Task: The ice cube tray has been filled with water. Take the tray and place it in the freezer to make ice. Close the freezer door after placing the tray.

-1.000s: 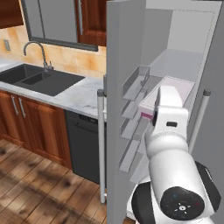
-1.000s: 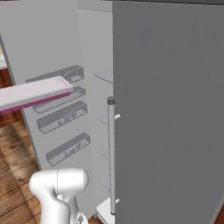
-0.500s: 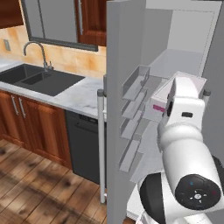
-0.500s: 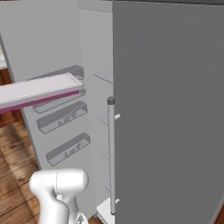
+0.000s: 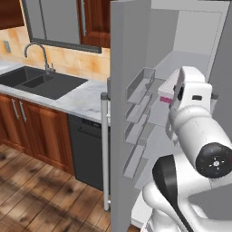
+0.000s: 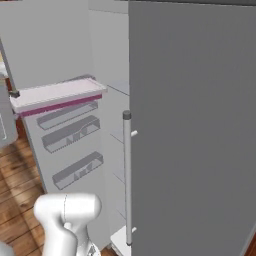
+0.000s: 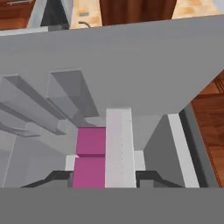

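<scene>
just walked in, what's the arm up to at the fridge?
The arm is holding the ice cube tray level in its gripper, carrying it in through the open freezer door toward the freezer shelves. The tray is not set down yet. The right-hand door is shut.

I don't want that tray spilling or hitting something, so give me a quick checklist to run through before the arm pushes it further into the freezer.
1. Freezer door swung wide open: ok.
2. Ice cube tray held, with the gripper shut on its end: ok.
3. Tray roughly level in the right base view: ok.
4. Tray's far end past the door's shelf bins: cannot tell.
5. Bare freezer shelf ahead to set it on: ok in the left base view.
6. Water inside the tray: cannot tell.
</scene>
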